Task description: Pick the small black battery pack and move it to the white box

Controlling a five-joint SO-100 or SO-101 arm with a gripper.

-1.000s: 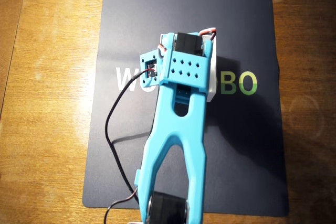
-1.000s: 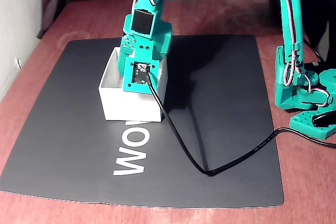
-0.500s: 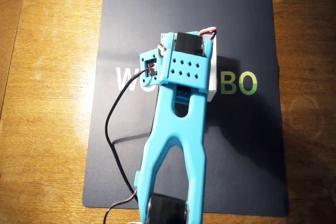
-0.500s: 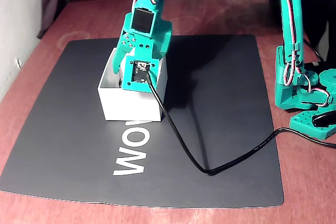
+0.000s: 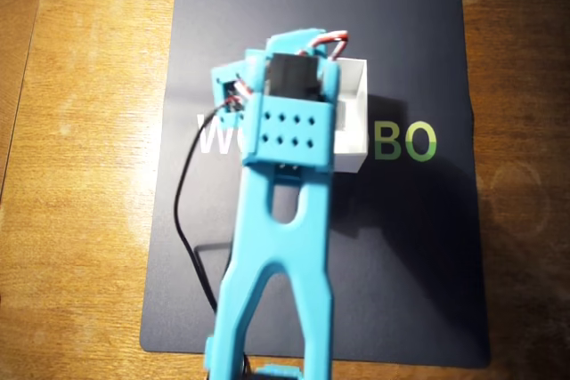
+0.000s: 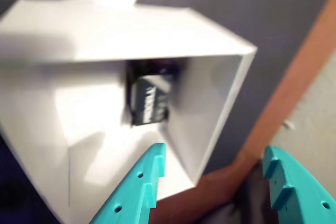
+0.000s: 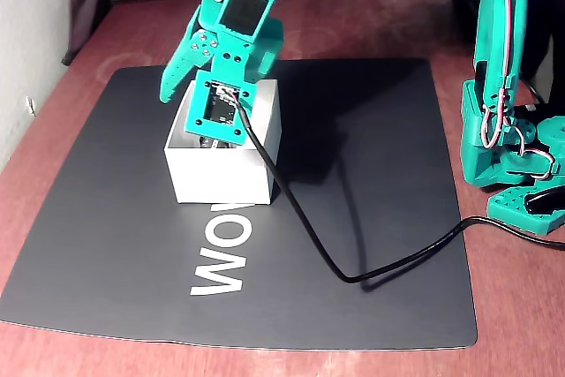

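Taking the white box (image 7: 216, 174) as our landmark, in the fixed view we see nearest the camera the white letters (image 7: 222, 253) printed on the dark mat (image 7: 371, 183), just in front of the box's front wall, and a black cable (image 7: 300, 227) that crosses the mat to the right of the box. Above the box hangs the gripper (image 6: 210, 182), its two teal fingers (image 6: 139, 190) spread apart and holding nothing. In the wrist view we find the small black battery pack (image 6: 149, 98) lying on the box floor against the far wall, clear of the fingers. In the overhead view the arm (image 5: 280, 246) covers the left part of the box (image 5: 352, 113).
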